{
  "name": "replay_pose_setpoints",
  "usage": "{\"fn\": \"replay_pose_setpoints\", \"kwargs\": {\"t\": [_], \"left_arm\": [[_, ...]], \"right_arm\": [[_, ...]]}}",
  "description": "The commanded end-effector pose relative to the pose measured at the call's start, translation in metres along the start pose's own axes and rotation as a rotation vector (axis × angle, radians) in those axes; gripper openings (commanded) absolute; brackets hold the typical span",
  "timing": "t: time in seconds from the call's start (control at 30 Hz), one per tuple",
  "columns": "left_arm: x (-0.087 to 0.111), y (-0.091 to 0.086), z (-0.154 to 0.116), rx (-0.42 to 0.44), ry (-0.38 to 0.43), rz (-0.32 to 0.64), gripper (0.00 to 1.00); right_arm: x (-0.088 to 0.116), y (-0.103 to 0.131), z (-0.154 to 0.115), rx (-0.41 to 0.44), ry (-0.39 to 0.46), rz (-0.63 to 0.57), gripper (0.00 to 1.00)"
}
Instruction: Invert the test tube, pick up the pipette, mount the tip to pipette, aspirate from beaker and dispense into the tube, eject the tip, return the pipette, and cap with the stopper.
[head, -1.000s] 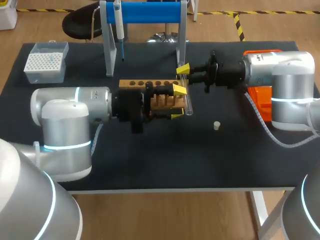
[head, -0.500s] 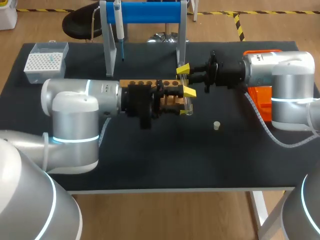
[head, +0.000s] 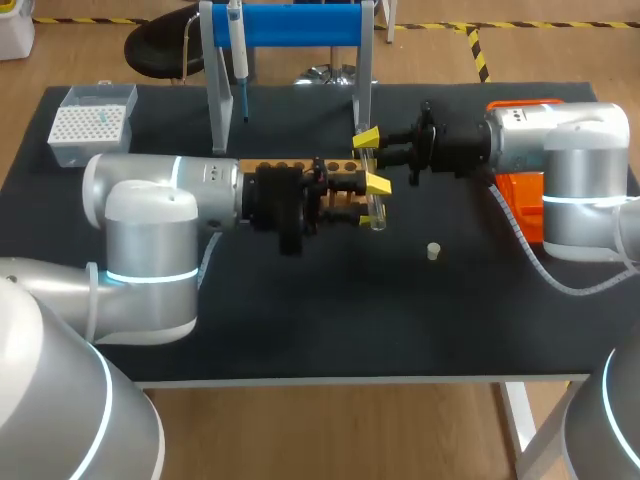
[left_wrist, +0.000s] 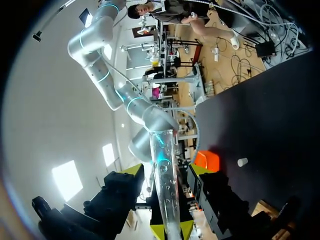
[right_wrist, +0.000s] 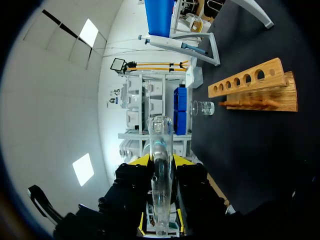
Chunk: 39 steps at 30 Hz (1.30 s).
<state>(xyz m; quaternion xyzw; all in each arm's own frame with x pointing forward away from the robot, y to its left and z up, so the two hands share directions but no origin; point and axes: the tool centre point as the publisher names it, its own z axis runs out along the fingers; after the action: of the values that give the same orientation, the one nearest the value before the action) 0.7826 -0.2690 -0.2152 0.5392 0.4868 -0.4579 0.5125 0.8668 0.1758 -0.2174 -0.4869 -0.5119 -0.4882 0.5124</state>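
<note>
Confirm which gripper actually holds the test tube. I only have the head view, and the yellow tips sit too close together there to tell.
Observer: The right wrist view shows the right gripper shut on the test tube, with a finger pressed to each side.
Operator: Report the left one.
Observer: In the left wrist view the left gripper is open. The tube runs between its fingers with a gap on each side.
Operator: Find me the beaker. I can't see it.
Observer: The right wrist view shows the beaker just past the far end of the wooden rack.
</note>
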Motion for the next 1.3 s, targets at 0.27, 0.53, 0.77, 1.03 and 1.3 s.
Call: {"fn": "replay_pose_setpoints", "kwargs": {"t": [0.27,0.53,0.77,1.03,1.3], "left_arm": [[-0.004,0.0063,0.0012,0.019,0.014,-0.017,0.5],[-0.0035,0.0053,0.0036,0.03,0.015,-0.021,0.44],[-0.0007,0.004,0.0024,0.027,0.011,-0.03,0.4],[-0.0006,0.003,0.0011,0.023,0.007,-0.031,0.32],[0.0001,0.0032,0.0003,0.015,0.003,-0.031,0.23]], "right_arm": [[0.001,-0.0006,-0.0003,-0.001,-0.003,0.0,0.0],[0.001,-0.0006,-0.0003,-0.001,-0.003,0.0,0.0],[0.001,-0.0006,-0.0003,-0.001,-0.003,0.0,0.0],[0.001,-0.0006,-0.0003,-0.001,-0.003,0.0,0.0],[0.001,-0.0006,-0.0003,-0.001,-0.003,0.0,0.0]]}}
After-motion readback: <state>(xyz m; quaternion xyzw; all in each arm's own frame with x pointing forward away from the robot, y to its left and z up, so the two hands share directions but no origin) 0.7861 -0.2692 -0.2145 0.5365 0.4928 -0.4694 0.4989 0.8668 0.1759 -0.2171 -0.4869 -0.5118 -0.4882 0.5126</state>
